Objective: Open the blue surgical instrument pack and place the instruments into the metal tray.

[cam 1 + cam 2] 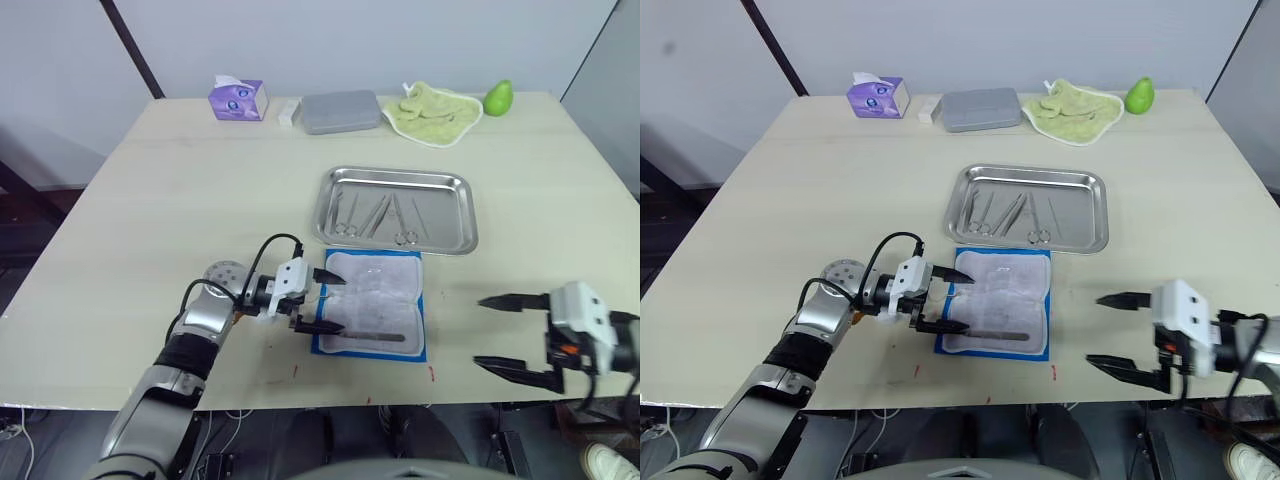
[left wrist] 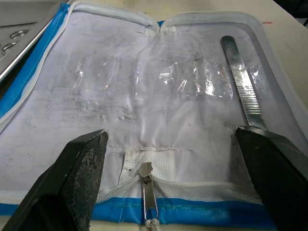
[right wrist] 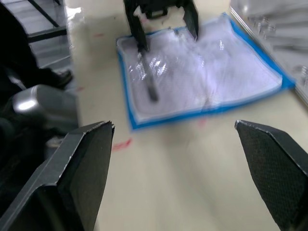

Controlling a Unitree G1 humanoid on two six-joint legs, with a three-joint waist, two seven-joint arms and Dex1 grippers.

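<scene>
The blue surgical instrument pack (image 1: 372,303) lies opened flat near the table's front edge, white lining up. One flat silvery instrument (image 1: 372,336) rests on its near half, also seen as a steel handle (image 2: 243,86) in the left wrist view. Several more instruments (image 1: 375,215) lie in the metal tray (image 1: 455,212) just behind the pack. My left gripper (image 1: 325,300) is open at the pack's left edge, its fingertips over the lining beside the zipper pull (image 2: 148,185). My right gripper (image 1: 505,335) is open, low over bare table to the right of the pack.
Along the far edge stand a purple tissue box (image 1: 238,99), a small white block (image 1: 289,112), a grey flat box (image 1: 340,111), a pale green cloth (image 1: 435,110) and a green pear (image 1: 498,97). Red marks (image 1: 432,374) dot the table near the pack.
</scene>
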